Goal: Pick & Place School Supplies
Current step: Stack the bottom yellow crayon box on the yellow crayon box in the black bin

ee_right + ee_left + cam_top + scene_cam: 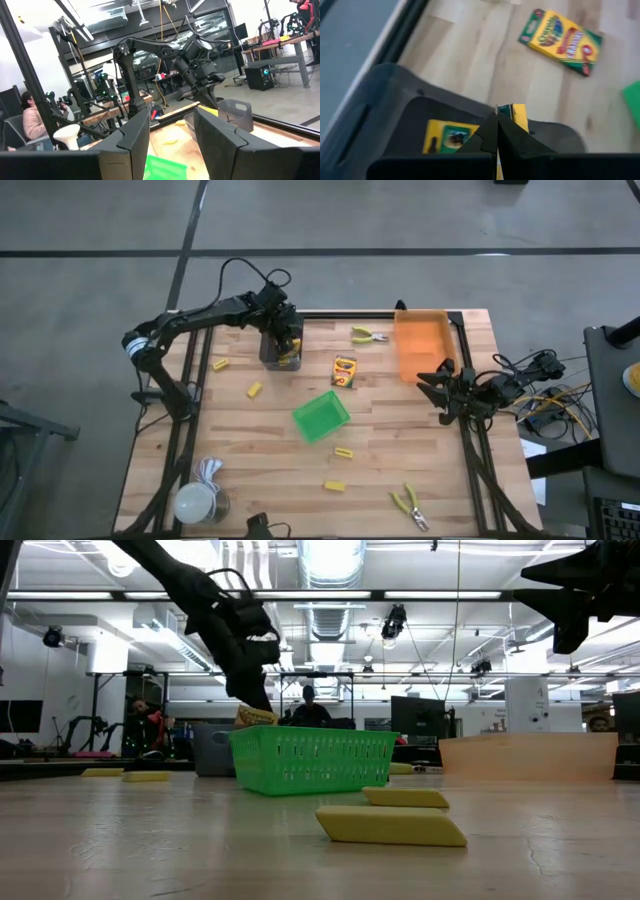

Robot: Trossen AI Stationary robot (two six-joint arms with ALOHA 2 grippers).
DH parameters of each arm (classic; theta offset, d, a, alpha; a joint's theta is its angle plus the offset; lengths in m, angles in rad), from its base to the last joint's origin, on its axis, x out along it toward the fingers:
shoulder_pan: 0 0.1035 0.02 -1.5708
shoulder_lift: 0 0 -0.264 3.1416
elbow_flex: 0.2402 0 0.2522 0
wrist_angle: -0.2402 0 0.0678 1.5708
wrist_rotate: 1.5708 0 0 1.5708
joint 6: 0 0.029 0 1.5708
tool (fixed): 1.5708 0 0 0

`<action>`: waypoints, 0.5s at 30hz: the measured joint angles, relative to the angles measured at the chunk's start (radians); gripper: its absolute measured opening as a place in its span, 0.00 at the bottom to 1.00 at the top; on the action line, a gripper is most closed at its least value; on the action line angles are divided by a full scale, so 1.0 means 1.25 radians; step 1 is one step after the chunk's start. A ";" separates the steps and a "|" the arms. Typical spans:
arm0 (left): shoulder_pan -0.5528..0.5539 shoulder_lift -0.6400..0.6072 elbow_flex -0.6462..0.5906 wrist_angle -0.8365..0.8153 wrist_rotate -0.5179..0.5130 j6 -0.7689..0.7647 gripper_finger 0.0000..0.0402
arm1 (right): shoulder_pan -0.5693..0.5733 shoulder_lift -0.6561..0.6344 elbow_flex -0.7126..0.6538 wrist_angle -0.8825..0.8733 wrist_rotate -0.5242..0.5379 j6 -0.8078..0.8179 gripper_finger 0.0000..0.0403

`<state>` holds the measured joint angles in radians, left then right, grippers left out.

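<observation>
One crayon box (516, 114) is pinched edge-on in the left hand (284, 343), which hangs just over the open grey bin (268, 352) at the far side of the tabletop (400, 460). Its fingers are pressed together on the box. A second crayon box (447, 137) already lies flat on the bin's floor, so the judgement is that one item is placed and another is about to be dropped in.

Most of the work looks left to do. A third crayon box (344, 370) lies on the wood just beside the grey bin, between it and the orange bin (421, 345). One pair of pliers (369, 335) rests near the orange bin's far end; another pair (410, 505) sits near the front edge. Four small yellow blocks are scattered apart: one (220, 364) left of the grey bin, one (254, 389) nearer the front of it, and two, (344, 452) and (334, 486), in front of the green bin (321, 416), which stands tilted mid-table. The orange and green bins appear to hold nothing, though the green one's inside is hard to read.

The right hand (437, 386) waits at the right edge beside the orange bin, raised clear of the tabletop, fingers spread and holding nothing
</observation>
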<state>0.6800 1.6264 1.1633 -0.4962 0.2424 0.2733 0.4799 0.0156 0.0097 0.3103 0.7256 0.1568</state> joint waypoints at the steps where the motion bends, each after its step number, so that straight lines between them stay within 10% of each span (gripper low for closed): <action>1: 0.005 0.000 0.001 -0.001 -0.005 0.001 0.00 | 0.000 0.000 0.000 0.000 0.000 0.000 0.37; 15: 0.046 -0.004 -0.007 0.005 -0.009 0.033 0.00 | 0.000 0.000 0.000 0.000 0.000 0.000 0.37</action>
<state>0.7376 1.6220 1.1549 -0.4901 0.2305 0.3146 0.4797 0.0158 0.0097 0.3103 0.7258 0.1569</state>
